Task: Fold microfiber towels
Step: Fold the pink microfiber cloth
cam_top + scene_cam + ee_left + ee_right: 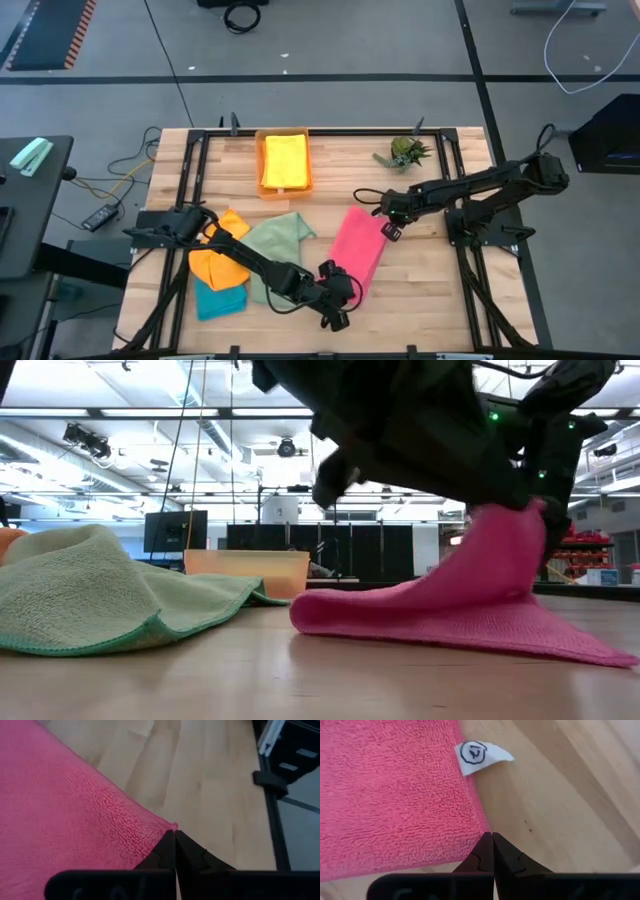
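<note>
Pink towel (358,248) x1, both grippers clamped on its corners: left gripper (338,318), right gripper (390,229). Beside it: green towel (275,243), orange towel (222,262), teal towel (218,300), 1 each. Tray (262,160) x1 holds 1 yellow towel (285,160).

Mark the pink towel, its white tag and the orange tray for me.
pink towel (358,248), high view, middle of the cloth.
white tag (479,755), right wrist view, printed circle.
orange tray (262,165), high view, left rim.

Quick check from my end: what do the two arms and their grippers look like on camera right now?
Both arms are dark, jointed and slender, with black cables along them. The left gripper and right gripper each end in two matte black fingers tapering to a point, above a flat black bar. Green indicator lights glow on the arm hardware in the low view.
</note>
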Available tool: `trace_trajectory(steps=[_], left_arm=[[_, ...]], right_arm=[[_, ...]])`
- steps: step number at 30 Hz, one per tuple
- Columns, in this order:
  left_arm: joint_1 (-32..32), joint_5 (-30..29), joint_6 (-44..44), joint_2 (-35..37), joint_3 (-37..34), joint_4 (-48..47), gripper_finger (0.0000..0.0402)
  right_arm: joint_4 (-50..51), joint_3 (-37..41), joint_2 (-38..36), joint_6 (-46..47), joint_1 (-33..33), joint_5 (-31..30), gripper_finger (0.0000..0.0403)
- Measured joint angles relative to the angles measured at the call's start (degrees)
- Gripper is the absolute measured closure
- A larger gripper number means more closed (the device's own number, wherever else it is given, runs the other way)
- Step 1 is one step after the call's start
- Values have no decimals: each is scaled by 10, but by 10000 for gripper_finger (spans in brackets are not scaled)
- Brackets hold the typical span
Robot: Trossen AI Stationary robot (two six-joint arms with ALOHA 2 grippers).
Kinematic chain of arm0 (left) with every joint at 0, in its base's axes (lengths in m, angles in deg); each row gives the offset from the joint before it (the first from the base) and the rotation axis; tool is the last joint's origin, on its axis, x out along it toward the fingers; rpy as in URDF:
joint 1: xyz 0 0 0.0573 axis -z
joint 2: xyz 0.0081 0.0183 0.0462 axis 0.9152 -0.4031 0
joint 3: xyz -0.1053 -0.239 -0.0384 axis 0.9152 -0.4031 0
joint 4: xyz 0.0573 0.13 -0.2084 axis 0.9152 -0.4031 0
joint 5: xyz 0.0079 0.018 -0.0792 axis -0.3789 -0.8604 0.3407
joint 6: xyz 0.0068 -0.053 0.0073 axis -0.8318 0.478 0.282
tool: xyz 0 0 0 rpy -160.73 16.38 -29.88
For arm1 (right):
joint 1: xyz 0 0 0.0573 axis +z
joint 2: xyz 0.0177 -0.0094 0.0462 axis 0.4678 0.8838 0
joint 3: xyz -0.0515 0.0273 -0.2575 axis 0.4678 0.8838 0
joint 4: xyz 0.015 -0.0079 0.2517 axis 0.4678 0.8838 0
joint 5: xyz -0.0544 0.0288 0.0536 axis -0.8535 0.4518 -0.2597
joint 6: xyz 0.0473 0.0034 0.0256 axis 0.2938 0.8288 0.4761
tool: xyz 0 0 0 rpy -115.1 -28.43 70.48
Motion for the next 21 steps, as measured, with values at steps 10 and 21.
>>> trace_trajectory(steps=[10,21], left_arm=[[0,39,54,-30,-1,40,370],[-8,71,35,-31,-1,57,394]], right_arm=[[-6,0,3,-5,0,-9,403],[-8,0,3,-5,0,-15,403]])
